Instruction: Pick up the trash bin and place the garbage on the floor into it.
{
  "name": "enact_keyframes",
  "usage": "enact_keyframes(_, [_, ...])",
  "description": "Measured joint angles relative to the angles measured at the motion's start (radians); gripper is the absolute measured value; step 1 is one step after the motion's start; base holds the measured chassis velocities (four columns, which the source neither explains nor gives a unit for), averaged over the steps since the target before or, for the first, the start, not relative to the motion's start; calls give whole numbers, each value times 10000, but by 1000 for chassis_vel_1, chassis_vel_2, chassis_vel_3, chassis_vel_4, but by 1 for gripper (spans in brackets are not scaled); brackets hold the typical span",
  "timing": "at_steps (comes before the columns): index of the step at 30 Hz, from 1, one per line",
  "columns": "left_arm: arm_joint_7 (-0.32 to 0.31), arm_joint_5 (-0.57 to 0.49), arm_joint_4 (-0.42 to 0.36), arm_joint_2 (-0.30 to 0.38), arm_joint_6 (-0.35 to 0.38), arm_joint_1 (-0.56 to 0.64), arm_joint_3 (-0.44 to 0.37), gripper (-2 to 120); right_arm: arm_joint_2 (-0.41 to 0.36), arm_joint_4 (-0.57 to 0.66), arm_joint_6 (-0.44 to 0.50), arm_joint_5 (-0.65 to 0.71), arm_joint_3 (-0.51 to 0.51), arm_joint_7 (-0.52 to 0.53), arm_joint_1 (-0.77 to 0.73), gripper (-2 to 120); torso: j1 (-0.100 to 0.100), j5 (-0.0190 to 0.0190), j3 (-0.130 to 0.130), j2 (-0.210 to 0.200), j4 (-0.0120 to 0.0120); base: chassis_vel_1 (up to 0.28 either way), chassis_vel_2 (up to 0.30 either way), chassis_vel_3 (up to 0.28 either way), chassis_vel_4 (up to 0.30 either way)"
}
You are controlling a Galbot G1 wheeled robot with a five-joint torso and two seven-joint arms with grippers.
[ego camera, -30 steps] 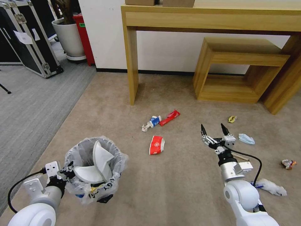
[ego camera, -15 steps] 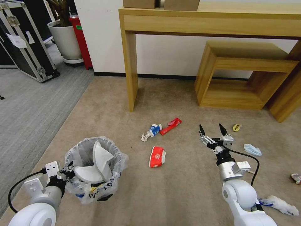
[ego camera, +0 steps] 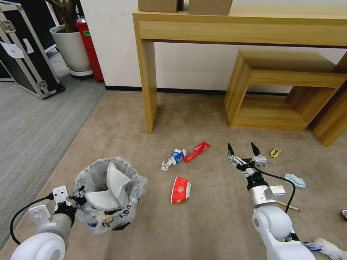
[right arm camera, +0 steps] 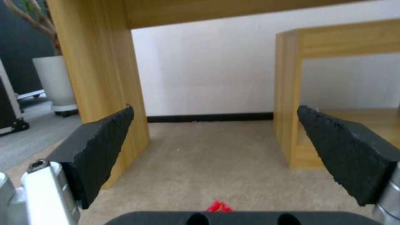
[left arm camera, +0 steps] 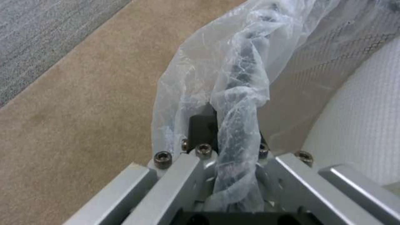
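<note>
Left of the right gripper (ego camera: 241,145), hanging empty with black fingers spread wide over the beige short-pile carpet (ego camera: 209,224): a flattened red-and-white paper cup (ego camera: 180,189), long axis running roughly toward and away from the robot, and farther forward a long red wrapper (ego camera: 196,151) lying slantwise, both judged nearer this arm than the other. Far off to the left, clamped by the left gripper (ego camera: 77,195) on its bag-wrapped rim: the small round black bin with crinkly translucent liner (ego camera: 121,213), white slippers (ego camera: 108,187) inside. Cannot tell whether lifted or resting on the carpet, underside hidden by the bag.
</note>
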Motion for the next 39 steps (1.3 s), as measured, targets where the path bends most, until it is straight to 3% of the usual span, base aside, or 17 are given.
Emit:
enact_keyframes(4, [0,-4,54,8,0,-32,-3,1,-151,83,-886,569,-464,558,339,100,0,2,0,2,1,0,0,0,0])
enact_keyframes(9, [1,-15,196,57,0,-102,-9,1,-657,164,-2857,1774,-1234,1596,986,100,0,1,0,2,2,0,0,0,0])
enact_keyframes(10, [1,-15,196,57,0,-102,-9,1,-657,164,-2857,1774,-1234,1596,986,100,0,1,0,2,2,0,0,0,0])
enact_keyframes(13, [-3,-19,317,55,0,-195,11,1,-1295,171,-4534,3727,-1916,3046,1591,100,0,1,0,2,1,0,0,0,0])
enact_keyframes(14, [-3,-19,317,55,0,-195,11,1,-1295,171,-4534,3727,-1916,3046,1591,100,0,1,0,2,1,0,0,0,0])
enact_keyframes(16, [-9,-20,395,32,0,-254,29,1,-1597,56,-5818,5255,-2410,4016,2010,100,0,0,0,2,-1,0,0,0,0])
enact_keyframes(18, [-11,-20,415,25,0,-269,31,1,-1642,-21,-6171,5641,-2595,4279,2157,100,-1,0,0,2,0,0,0,0,0])
enact_keyframes(21, [-22,-19,471,2,0,-313,25,1,-1668,-444,-7486,6878,-3328,4847,2748,100,0,-1,0,2,0,0,0,0,0])
enact_keyframes(29, [-33,-15,508,-56,-11,-314,-5,1,-872,-2248,-8196,7218,-4911,5410,3602,100,0,-1,1,2,-1,0,0,0,0])
enact_keyframes(39, [-34,-9,500,-71,-28,-202,-70,1,315,-4186,-7995,6334,-5643,5180,3992,100,0,-2,0,2,0,0,0,0,0])
